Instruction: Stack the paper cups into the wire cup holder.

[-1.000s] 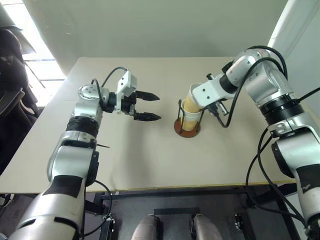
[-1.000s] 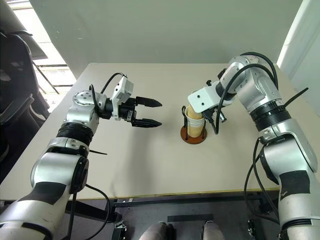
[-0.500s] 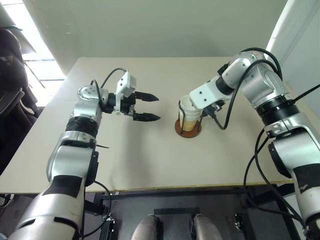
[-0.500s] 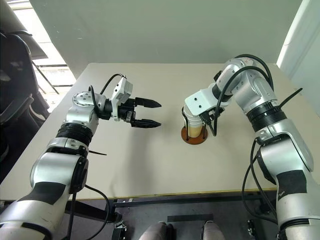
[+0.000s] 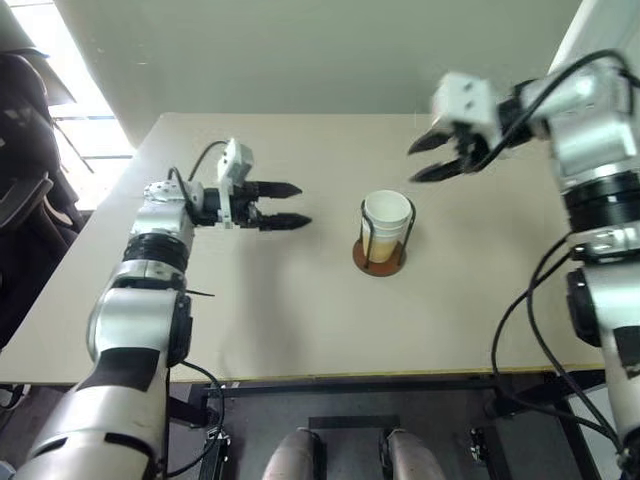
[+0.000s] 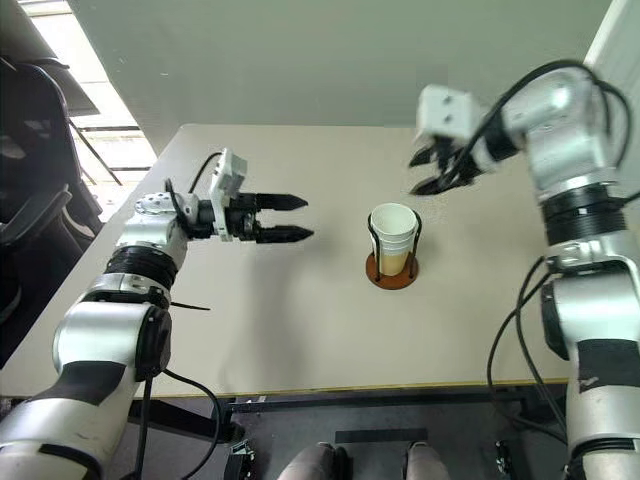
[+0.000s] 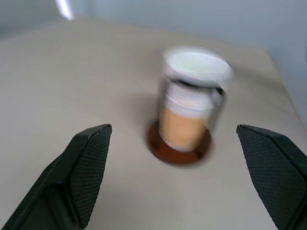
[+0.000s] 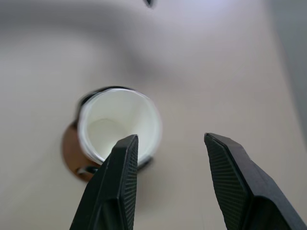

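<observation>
Paper cups [image 5: 388, 222] in wire cup holder [image 5: 379, 258], below right end effector [image 5: 438, 158].

Paper cups [image 5: 387, 222] white-rimmed, tan wall; wire cup holder [image 5: 379, 258] reddish-brown base (black wires).

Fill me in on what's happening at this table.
A two-armed robot is stacking paper cups into a wire cup holder in the middle of the table. The cups sit nested and upright in the holder. The right hand hangs above and beyond them, open and empty. The left hand hovers level off to the holder's side, open, touching nothing.
</observation>
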You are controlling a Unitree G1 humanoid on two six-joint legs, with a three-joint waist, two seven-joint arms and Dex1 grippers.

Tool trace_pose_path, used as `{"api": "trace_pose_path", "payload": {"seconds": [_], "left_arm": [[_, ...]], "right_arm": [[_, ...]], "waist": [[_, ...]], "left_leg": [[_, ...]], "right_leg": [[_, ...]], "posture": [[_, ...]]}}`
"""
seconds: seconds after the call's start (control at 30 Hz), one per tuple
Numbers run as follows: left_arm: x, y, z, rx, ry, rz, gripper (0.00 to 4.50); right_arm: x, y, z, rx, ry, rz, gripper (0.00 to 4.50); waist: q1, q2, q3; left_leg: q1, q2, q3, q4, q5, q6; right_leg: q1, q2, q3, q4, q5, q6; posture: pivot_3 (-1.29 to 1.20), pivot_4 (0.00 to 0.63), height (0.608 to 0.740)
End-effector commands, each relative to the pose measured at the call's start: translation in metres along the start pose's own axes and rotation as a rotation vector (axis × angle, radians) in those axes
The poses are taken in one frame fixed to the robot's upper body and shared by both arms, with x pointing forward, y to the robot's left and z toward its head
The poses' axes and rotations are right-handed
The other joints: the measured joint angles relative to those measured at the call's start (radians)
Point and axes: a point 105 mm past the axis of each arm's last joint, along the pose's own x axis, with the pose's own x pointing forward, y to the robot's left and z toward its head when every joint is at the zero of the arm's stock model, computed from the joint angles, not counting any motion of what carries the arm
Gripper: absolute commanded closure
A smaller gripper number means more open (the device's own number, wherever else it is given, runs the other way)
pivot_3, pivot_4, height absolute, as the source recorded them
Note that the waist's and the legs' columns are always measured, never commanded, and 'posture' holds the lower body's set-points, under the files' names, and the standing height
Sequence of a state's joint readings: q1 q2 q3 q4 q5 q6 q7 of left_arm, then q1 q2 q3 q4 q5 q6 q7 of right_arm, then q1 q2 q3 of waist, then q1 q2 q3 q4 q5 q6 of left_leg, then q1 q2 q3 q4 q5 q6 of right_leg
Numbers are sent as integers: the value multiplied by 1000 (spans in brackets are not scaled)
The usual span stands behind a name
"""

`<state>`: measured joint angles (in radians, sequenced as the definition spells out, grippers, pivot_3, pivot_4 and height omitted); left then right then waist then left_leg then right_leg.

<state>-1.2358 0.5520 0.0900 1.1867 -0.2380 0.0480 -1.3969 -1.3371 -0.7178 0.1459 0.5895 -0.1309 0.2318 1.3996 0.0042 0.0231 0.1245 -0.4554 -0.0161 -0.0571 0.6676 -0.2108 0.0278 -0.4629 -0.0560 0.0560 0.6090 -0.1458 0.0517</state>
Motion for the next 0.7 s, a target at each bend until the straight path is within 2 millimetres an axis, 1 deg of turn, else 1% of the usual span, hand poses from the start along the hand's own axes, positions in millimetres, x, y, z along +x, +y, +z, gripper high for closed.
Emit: {"api": "trace_pose_path", "payload": {"seconds": [0.03, 0.1, 0.13, 0.17, 0.2, 0.23, 0.27, 0.3, 0.33, 0.4, 0.47, 0.53, 0.6, 0.7], "left_arm": [[-10, 27, 16, -7, -105, 247, 0], [-10, 35, 10, -24, -114, 330, 0], [-8, 36, 7, -31, -118, 347, 0], [-7, 36, 6, -33, -120, 358, 0], [-4, 37, 4, -33, -126, 374, 0], [1, 38, 2, -21, -121, 403, 0], [6, 39, -1, -20, -116, 425, 0], [11, 40, -3, -7, -116, 455, 0], [15, 41, -4, 3, -115, 487, 0], [20, 43, -8, 11, -99, 526, 0], [22, 45, -9, 13, -104, 560, 0], [24, 45, -9, -25, -116, 564, 0], [22, 49, -10, -11, -95, 601, 0], [19, 45, -13, 42, -71, 551, 0]], "right_arm": [[-39, -29, -49, 235, -40, -355, 2318], [-51, -29, -93, 392, -6, -506, 2318], [-53, -26, -109, 435, 7, -551, 2318], [-53, -23, -117, 455, 14, -577, 2318], [-52, -19, -128, 504, 16, -600, 2318], [-47, -11, -143, 552, 43, -618, 2318], [-41, -1, -159, 623, 73, -630, 2318], [-34, 7, -171, 636, 105, -645, 2318], [-29, 12, -176, 628, 115, -662, 2318], [-22, 12, -180, 630, 102, -743, 2318], [-12, 13, -184, 659, 121, -759, 2318], [-6, 8, -186, 651, 136, -850, 2318], [-2, 2, -181, 621, 100, -901, 2318], [3, -2, -177, 577, 86, -925, 2318]], "waist": [[0, 0, 0], [2, 0, 0], [3, 0, 0], [2, 0, 0], [1, 1, 0], [-1, 1, 1], [-3, 1, 1], [-6, 1, 1], [-8, 1, 1], [-14, 1, 1], [-19, 2, 1], [-20, 2, 1], [-19, 2, 1], [-16, 2, 1]], "left_leg": [[1, 0, 0, 0, 0, -1], [3, 0, 0, 0, 1, -1], [4, 0, 0, 0, 1, -1], [5, 0, 0, 0, 1, -1], [5, 0, 0, 0, 2, -1], [5, 0, 1, 0, 2, 0], [5, 0, 2, -1, 4, 0], [5, 0, 2, -1, 4, 0], [5, 0, 3, -1, 5, 0], [6, 1, 3, -1, 7, 1], [6, 1, 5, -1, 8, 2], [6, 1, 5, -1, 9, 2], [6, 1, 5, -1, 11, 3], [6, 1, 5, 0, 11, 3]], "right_leg": [[0, 0, 0, 0, 0, 0], [2, 0, 0, 1, 0, 2], [3, 0, 0, 1, 1, 3], [3, 0, 0, 1, 2, 5], [3, 0, 1, 2, 5, 10], [2, 0, 1, 2, 7, 13], [2, 0, 1, 3, 8, 14], [2, 0, 2, 3, 9, 15], [2, 0, 2, 2, 9, 15], [3, 0, 3, 2, 12, 15], [2, 0, 4, 2, 15, 17], [2, 0, 5, 2, 16, 16], [2, 0, 5, 2, 17, 15], [2, 0, 5, 1, 17, 13]], "posture": [[0, 150, 740], [0, 150, 740], [0, 150, 740], [0, 150, 740], [0, 150, 740], [0, 150, 740], [0, 150, 740], [0, 150, 740], [0, 150, 740], [0, 150, 740], [0, 150, 740], [0, 150, 740], [0, 150, 740], [0, 150, 740]]}}
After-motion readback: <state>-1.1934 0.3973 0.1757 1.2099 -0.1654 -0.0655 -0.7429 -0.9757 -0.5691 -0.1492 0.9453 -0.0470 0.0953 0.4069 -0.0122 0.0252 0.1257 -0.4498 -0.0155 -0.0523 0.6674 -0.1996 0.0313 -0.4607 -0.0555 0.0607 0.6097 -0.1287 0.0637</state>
